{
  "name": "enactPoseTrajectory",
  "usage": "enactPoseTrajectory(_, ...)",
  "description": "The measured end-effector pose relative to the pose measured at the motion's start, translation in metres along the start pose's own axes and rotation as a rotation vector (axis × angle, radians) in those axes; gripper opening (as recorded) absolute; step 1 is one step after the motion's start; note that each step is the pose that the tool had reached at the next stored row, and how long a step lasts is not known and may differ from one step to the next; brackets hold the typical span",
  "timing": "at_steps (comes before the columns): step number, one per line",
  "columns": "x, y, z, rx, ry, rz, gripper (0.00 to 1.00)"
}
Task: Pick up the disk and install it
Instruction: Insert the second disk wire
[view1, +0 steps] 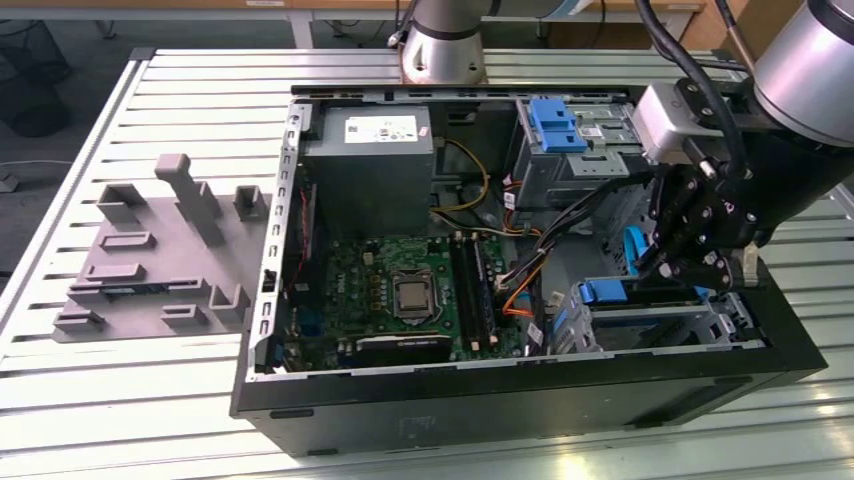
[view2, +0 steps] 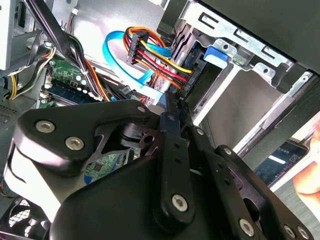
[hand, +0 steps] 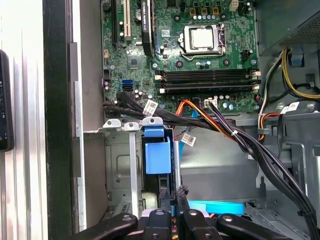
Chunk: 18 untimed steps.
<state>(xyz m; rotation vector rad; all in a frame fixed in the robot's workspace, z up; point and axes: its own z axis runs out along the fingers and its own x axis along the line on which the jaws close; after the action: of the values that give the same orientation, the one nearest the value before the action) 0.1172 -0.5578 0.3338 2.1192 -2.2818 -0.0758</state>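
In the exterior view I have the gripper (view1: 687, 262) hanging over the drive cage (view1: 654, 325) at the near corner of the open computer case (view1: 534, 395), on the exterior view's right. The disk (view1: 617, 292) shows as a blue carrier edge at the cage mouth, just below the fingertips; its long axis seems to run level along the cage.

In the second wrist view my fingers (view2: 170, 117) look drawn together, though I cannot tell whether they pinch anything. A blue tab (view2: 218, 54) sits on the cage beyond them.

In the first wrist view the disk's blue carrier (hand: 158, 156) stands on edge inside the cage, just ahead of the fingertips and apparently well seated, its long axis pointing toward the motherboard (hand: 190, 55).
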Motion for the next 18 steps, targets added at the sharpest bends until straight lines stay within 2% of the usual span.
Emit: enactPoseTrajectory(18,0.0006,-0.0017,-0.0001,0.0004,-0.0027,0.034,0.16)
